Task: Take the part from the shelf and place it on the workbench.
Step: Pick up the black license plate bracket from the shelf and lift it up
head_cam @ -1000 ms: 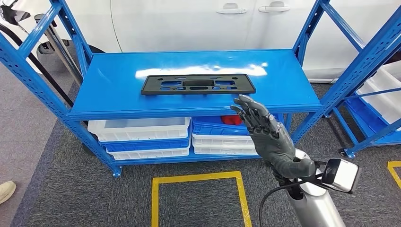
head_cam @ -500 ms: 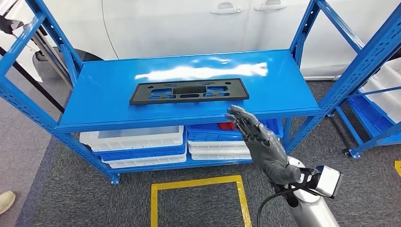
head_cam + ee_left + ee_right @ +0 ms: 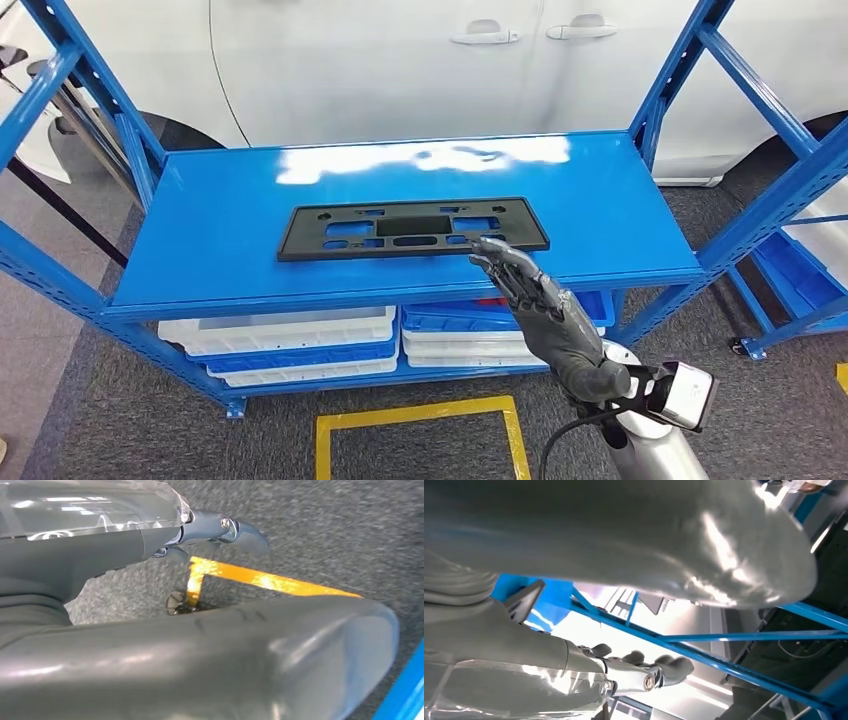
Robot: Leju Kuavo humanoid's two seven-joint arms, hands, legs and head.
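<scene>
On the blue shelf [image 3: 200, 240], a flat black part [image 3: 412, 228] with cut-out slots lay just beyond the right hand's [image 3: 545, 310] fingertips.
Its fingers were extended, slightly apart, holding nothing; the left hand [image 3: 150, 645] hung over grey carpet [image 3: 325, 530], its finger state unclear. White bins [image 3: 290, 335] sat below; a white car [image 3: 420, 70] stood behind.

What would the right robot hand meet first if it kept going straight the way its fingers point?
Most likely the black part lying flat on the blue shelf. The right robot hand is open, fingers aimed at the part's near right edge. Height over the shelf is unclear, so it may touch the shelf surface first.
</scene>
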